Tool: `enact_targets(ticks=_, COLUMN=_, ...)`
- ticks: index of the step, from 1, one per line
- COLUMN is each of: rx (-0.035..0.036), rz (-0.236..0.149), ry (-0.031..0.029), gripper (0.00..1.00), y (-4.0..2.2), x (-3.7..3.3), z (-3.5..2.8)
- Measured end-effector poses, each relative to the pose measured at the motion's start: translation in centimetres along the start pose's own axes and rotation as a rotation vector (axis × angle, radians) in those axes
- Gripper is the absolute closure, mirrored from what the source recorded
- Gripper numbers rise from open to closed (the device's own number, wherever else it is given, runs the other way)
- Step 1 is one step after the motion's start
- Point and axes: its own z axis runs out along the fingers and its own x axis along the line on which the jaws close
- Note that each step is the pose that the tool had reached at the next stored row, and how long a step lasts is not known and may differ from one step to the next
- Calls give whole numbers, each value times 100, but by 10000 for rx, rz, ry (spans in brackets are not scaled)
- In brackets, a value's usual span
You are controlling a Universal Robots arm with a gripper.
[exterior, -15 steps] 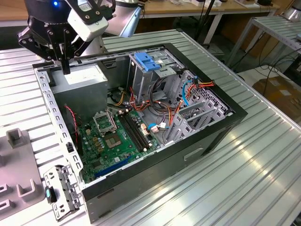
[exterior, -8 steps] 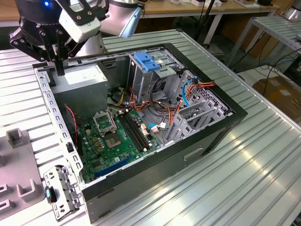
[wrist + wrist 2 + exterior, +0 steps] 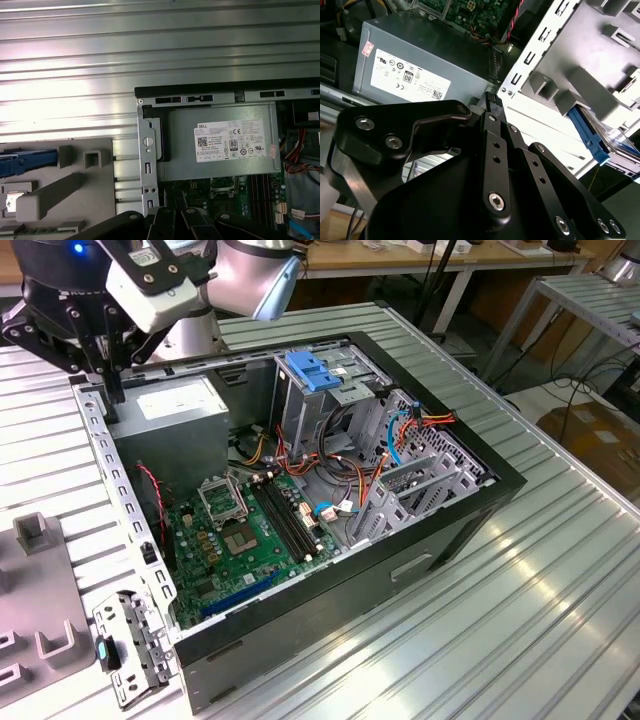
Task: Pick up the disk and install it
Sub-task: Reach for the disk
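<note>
The disk (image 3: 588, 133) lies in a grey fixture outside the computer case, and I see its blue carrier rail and a strip of its silver body. In the first wrist view the disk (image 3: 29, 159) shows as a blue rail at the edge of that fixture. My black gripper (image 3: 106, 378) hangs over the case's corner by the power supply, at the exterior view's upper left. In the second wrist view the gripper (image 3: 490, 98) is shut with nothing in it. The disk is well apart from it.
The open case (image 3: 470, 510) lies on a ribbed metal table (image 3: 560, 620). Inside are the grey power supply (image 3: 178, 406), the motherboard (image 3: 250, 540), cables and a tall metal cage with a light-blue latch (image 3: 314, 371). The grey fixture (image 3: 35, 590) sits at the exterior view's left.
</note>
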Motion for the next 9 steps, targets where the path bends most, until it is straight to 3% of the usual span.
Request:
enact_targets(ticks=2, rx=-1, rz=-1, ry=-1, gripper=89, y=-4, x=57, z=-1)
enact_targets(ticks=9, rx=0, rz=0, ry=0, gripper=89, y=-12, x=164, z=-4)
